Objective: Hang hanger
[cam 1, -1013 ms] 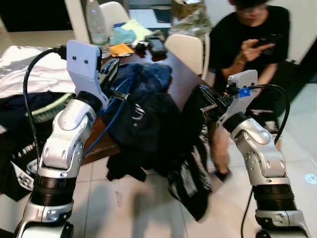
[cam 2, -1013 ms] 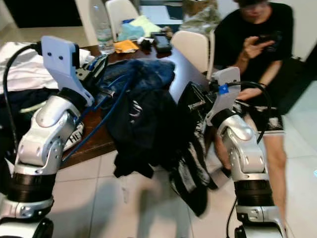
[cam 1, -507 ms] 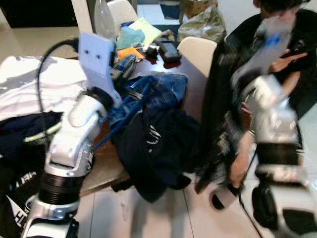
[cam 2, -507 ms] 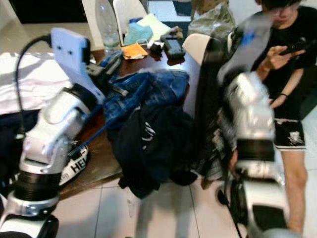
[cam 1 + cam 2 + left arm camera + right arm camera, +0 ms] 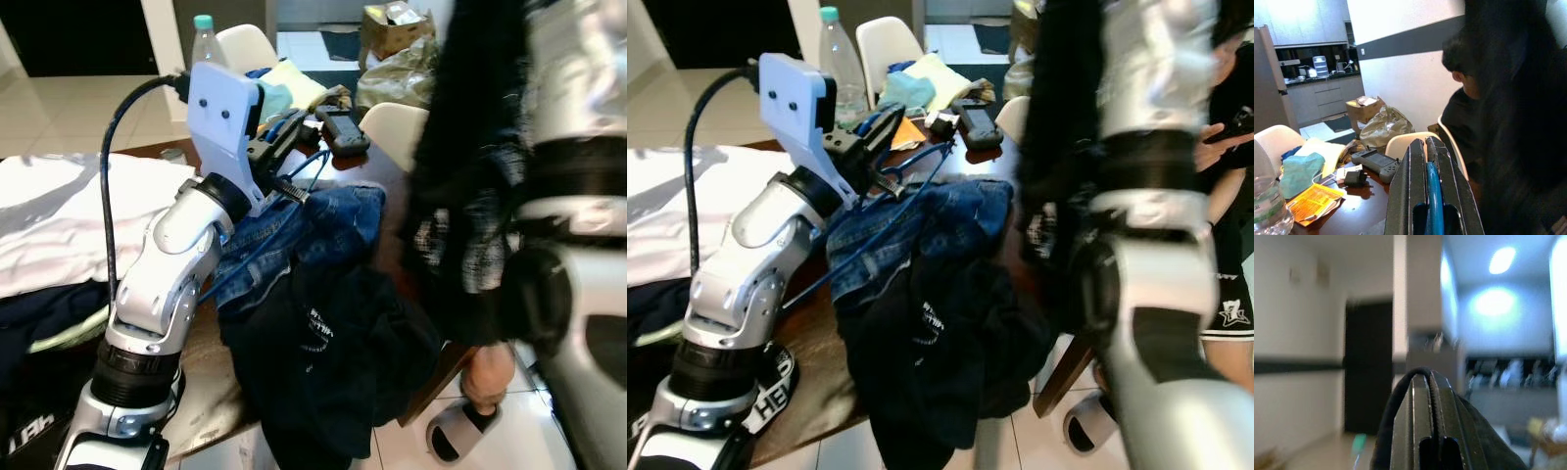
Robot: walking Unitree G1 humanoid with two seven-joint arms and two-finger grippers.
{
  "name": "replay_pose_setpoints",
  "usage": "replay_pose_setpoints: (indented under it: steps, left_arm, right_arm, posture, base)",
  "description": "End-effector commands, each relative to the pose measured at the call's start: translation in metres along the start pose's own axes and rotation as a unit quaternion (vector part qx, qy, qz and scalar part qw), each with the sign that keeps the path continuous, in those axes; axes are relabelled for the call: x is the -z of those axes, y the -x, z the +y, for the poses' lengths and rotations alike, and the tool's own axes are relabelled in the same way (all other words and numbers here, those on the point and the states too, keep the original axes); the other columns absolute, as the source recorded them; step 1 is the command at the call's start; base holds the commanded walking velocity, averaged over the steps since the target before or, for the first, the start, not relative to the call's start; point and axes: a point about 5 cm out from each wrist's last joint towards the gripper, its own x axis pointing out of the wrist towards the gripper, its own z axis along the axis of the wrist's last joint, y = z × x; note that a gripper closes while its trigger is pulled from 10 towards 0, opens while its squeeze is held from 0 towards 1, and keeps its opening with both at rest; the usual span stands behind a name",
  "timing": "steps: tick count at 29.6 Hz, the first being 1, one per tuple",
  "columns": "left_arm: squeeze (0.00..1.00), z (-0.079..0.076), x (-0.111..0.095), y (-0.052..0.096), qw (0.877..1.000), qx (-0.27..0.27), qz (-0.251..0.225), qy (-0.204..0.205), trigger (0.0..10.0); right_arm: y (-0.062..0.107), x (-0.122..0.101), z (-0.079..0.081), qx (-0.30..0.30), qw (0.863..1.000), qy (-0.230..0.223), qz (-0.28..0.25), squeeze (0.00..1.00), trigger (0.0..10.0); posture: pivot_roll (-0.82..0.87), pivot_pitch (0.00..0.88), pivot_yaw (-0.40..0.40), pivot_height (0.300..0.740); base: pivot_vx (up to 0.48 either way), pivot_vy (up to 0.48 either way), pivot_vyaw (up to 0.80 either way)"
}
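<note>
Clamped thin in the left end effector (image 5: 1431,161) above the table (image 5: 211,367), the blue hanger (image 5: 884,223), presumably kept clear of the denim (image 5: 323,220); pinched shut in the raised right end effector (image 5: 1428,382), a dark garment (image 5: 470,176), seemingly lifted for hanging.

right arm (image 5: 578,147): blurred, cut off at top | dark garment (image 5: 470,166): blurred, hides seated person
</note>
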Motion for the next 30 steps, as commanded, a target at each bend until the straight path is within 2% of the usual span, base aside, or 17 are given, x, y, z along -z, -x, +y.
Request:
replay_pose_setpoints:
  steps: [1, 2, 3, 4, 5, 6, 8, 9, 11, 12, 13, 14, 15, 16, 22, 23, 30]
  left_arm:
    - [0.00, -0.001, 0.000, 0.001, 1.000, -0.004, 0.002, -0.011, 10.0]
    - [0.00, 0.002, 0.000, 0.001, 1.000, -0.021, 0.003, -0.021, 10.0]
    - [0.00, 0.002, 0.000, 0.001, 1.000, -0.021, 0.003, -0.021, 10.0]
    - [0.00, 0.010, -0.001, 0.001, 0.998, -0.046, 0.002, -0.033, 10.0]
    - [0.00, 0.010, -0.001, 0.001, 0.998, -0.046, 0.002, -0.033, 10.0]
    - [0.00, 0.018, -0.003, 0.002, 0.996, -0.070, 0.000, -0.048, 10.0]
    - [0.00, 0.018, -0.003, 0.002, 0.996, -0.070, 0.000, -0.048, 10.0]
    - [0.00, 0.026, -0.006, 0.002, 0.994, -0.090, -0.004, -0.059, 10.0]
    - [0.00, 0.026, -0.006, 0.002, 0.994, -0.090, -0.004, -0.059, 10.0]
    - [0.00, 0.032, -0.012, 0.002, 0.991, -0.109, -0.013, -0.073, 10.0]
    - [0.00, 0.032, -0.012, 0.002, 0.991, -0.109, -0.013, -0.073, 10.0]
    - [0.00, 0.035, -0.016, 0.001, 0.989, -0.120, -0.020, -0.079, 10.0]
    - [0.00, 0.035, -0.016, 0.001, 0.989, -0.120, -0.020, -0.079, 10.0]
    - [0.00, 0.037, -0.019, 0.001, 0.988, -0.125, -0.025, -0.083, 10.0]
    - [0.00, 0.041, -0.027, -0.001, 0.988, -0.123, -0.037, -0.087, 10.0]
    - [0.00, 0.043, -0.030, -0.001, 0.988, -0.122, -0.040, -0.091, 10.0]
    - [0.00, 0.054, -0.043, -0.002, 0.987, -0.101, -0.053, -0.114, 10.0]
  right_arm:
    - [0.007, 0.015, 0.001, -0.010, 0.999, -0.002, 0.034, 0.00, 10.0]
    - [0.017, 0.038, 0.007, -0.027, 0.997, 0.001, 0.075, 0.00, 10.0]
    - [0.017, 0.038, 0.007, -0.027, 0.997, 0.001, 0.075, 0.00, 10.0]
    - [0.033, 0.065, 0.014, -0.048, 0.990, 0.016, 0.128, 0.00, 10.0]
    - [0.033, 0.065, 0.014, -0.048, 0.990, 0.016, 0.128, 0.00, 10.0]
    - [0.051, 0.092, 0.020, -0.069, 0.979, 0.032, 0.187, 0.00, 10.0]
    - [0.051, 0.092, 0.020, -0.069, 0.979, 0.032, 0.187, 0.00, 10.0]
    - [0.068, 0.111, 0.023, -0.086, 0.968, 0.042, 0.231, 0.00, 10.0]
    - [0.068, 0.111, 0.023, -0.086, 0.968, 0.042, 0.231, 0.00, 10.0]
    - [0.087, 0.126, 0.020, -0.092, 0.952, 0.055, 0.285, 0.00, 10.0]
    - [0.087, 0.126, 0.020, -0.092, 0.952, 0.055, 0.285, 0.00, 10.0]
    - [0.103, 0.135, 0.014, -0.101, 0.935, 0.071, 0.332, 0.00, 10.0]
    - [0.103, 0.135, 0.014, -0.101, 0.935, 0.071, 0.332, 0.00, 10.0]
    - [0.117, 0.140, 0.011, -0.116, 0.919, 0.073, 0.371, 0.00, 10.0]
    - [0.147, 0.140, 0.000, -0.143, 0.884, 0.087, 0.436, 0.02, 10.0]
    - [0.151, 0.138, -0.002, -0.146, 0.880, 0.087, 0.443, 0.97, 10.0]
    - [0.160, 0.127, 0.005, -0.184, 0.886, 0.049, 0.424, 1.00, 10.0]
  posture:
    - [0.09, 0.111, -0.015, 0.740]
    - [0.09, 0.120, -0.013, 0.740]
    - [0.09, 0.120, -0.013, 0.740]
    - [0.09, 0.121, -0.012, 0.740]
    - [0.09, 0.121, -0.012, 0.740]
    - [0.09, 0.123, -0.012, 0.740]
    - [0.09, 0.123, -0.012, 0.740]
    - [0.09, 0.125, -0.012, 0.740]
    - [0.09, 0.125, -0.012, 0.740]
    - [0.09, 0.125, -0.012, 0.740]
    - [0.09, 0.125, -0.012, 0.740]
    - [0.08, 0.125, -0.008, 0.740]
    - [0.08, 0.125, -0.008, 0.740]
    - [0.08, 0.125, -0.008, 0.740]
    - [0.07, 0.126, -0.005, 0.740]
    - [0.07, 0.126, -0.005, 0.740]
    - [0.08, 0.128, -0.004, 0.740]
  base:
    - [0.000, 0.000, 0.00]
    - [0.000, 0.000, 0.00]
    - [0.000, 0.000, 0.00]
    - [0.000, 0.000, 0.00]
    - [0.000, 0.000, 0.00]
    - [0.000, 0.000, 0.00]
    - [0.000, 0.000, 0.00]
    - [0.000, 0.000, 0.00]
    - [0.000, 0.000, 0.00]
    - [0.000, 0.000, 0.00]
    - [0.000, 0.000, 0.00]
    - [0.000, 0.000, 0.00]
    - [0.000, 0.000, 0.00]
    - [0.000, 0.000, 0.00]
    - [0.000, 0.000, 0.00]
    - [0.000, 0.000, 0.00]
    - [0.000, 0.000, 0.00]
